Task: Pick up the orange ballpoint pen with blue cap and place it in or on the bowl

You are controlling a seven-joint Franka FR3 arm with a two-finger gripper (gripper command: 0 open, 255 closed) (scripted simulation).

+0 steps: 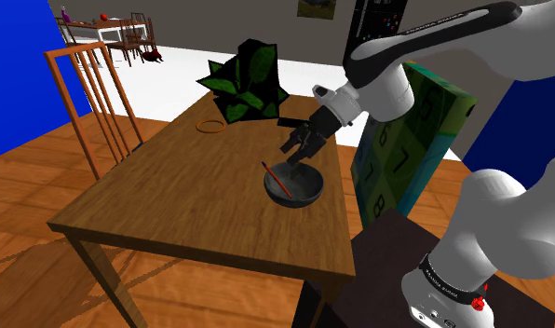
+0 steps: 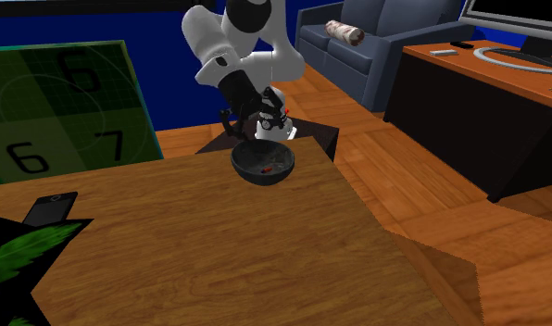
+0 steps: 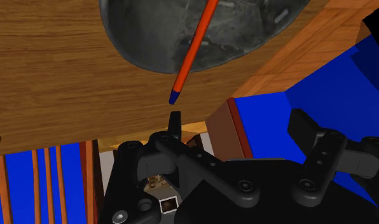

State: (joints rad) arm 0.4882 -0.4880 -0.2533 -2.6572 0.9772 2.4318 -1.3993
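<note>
A dark grey bowl (image 1: 305,194) stands on the wooden table (image 1: 173,196), near its edge by the arm. The orange pen (image 1: 276,179) with a blue end lies slanted in the bowl, its upper end sticking out over the rim. My gripper (image 1: 298,151) hangs just above the bowl, open and apart from the pen. In the wrist view the pen (image 3: 193,54) crosses the bowl (image 3: 150,32), and its blue tip lies just beyond one of my fingers (image 3: 175,124); the gripper (image 3: 239,124) holds nothing. From the second exterior view, the bowl (image 2: 260,181) sits below the gripper (image 2: 239,120).
A dark green leafy plant (image 1: 246,82) and an orange ring (image 1: 210,126) sit at the table's far end. A wooden chair (image 1: 89,102) stands on the shoulder view's left. A green box with numbers (image 1: 411,140) stands behind the arm. A black phone (image 2: 50,207) lies near the plant.
</note>
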